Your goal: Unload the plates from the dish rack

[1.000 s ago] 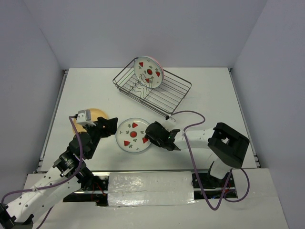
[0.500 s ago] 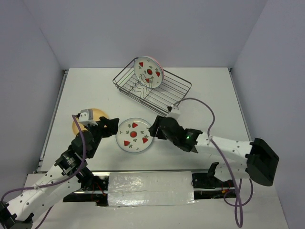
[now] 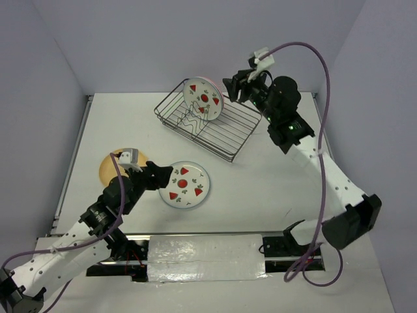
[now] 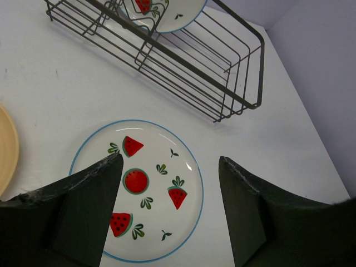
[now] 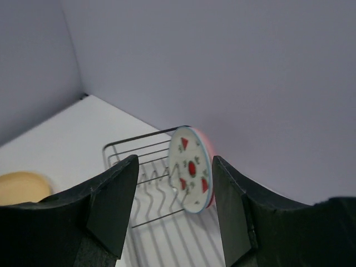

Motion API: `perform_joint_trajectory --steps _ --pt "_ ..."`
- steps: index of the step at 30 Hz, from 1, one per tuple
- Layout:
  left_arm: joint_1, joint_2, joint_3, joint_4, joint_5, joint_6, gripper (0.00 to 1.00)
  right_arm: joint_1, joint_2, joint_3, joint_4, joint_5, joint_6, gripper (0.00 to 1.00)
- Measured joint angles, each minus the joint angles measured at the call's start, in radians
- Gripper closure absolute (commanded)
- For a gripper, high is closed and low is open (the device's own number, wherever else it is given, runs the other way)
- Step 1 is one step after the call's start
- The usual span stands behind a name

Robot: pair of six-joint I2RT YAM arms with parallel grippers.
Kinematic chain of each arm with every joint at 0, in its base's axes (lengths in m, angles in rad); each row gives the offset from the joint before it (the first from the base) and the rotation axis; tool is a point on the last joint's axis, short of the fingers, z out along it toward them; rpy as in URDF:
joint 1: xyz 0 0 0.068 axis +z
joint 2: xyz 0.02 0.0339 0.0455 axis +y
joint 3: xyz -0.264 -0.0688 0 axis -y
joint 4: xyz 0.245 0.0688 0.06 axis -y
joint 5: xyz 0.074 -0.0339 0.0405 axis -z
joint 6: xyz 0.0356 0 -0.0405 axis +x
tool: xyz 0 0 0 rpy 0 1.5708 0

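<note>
We find the rack set askew at the upper centre of the bench. Its far corner is close to the back edge, and it sits well apart from the left and right edges. Two plates stand upright at its upper-left end: the standing fruit plate in front and the pink plate right behind. We cannot tell whether they touch. Bare bench runs from the rack's right side to the right edge, and also between the rack and the lower plates.

The flat fruit plate lies at lower centre. The tan plate lies flat just left of it, apart from it. The left hand hovers over the flat fruit plate's left rim, fingers spread, gripping nothing. The right hand hangs above the rack's upper-right side, near the standing plates, fingers parted and empty.

Against a second ago, we note the right arm has swung from the flat fruit plate's right rim up to the rack. The left hand has shifted right, so more of the tan plate shows. All four plates lie where they were.
</note>
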Motion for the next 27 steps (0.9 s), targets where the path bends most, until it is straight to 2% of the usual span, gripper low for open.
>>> perform_joint_trajectory --steps 5,9,13,18,27 --pt "-0.003 0.037 0.000 0.015 0.064 -0.001 0.18 -0.070 0.222 0.142 0.035 -0.138 -0.178 0.39" --pt "-0.005 0.039 0.000 0.025 0.101 -0.002 0.18 -0.098 0.457 0.322 0.008 -0.236 -0.240 0.39" --pt "-0.008 0.009 0.000 0.028 0.107 -0.003 0.18 -0.121 0.603 0.389 -0.039 -0.269 -0.288 0.39" --pt "-0.009 -0.039 0.000 0.033 0.107 -0.020 0.18 -0.146 0.718 0.435 -0.069 -0.305 -0.294 0.39" --pt "-0.010 -0.034 0.000 0.055 0.115 -0.028 0.18 -0.169 0.777 0.449 -0.074 -0.323 -0.298 0.40"
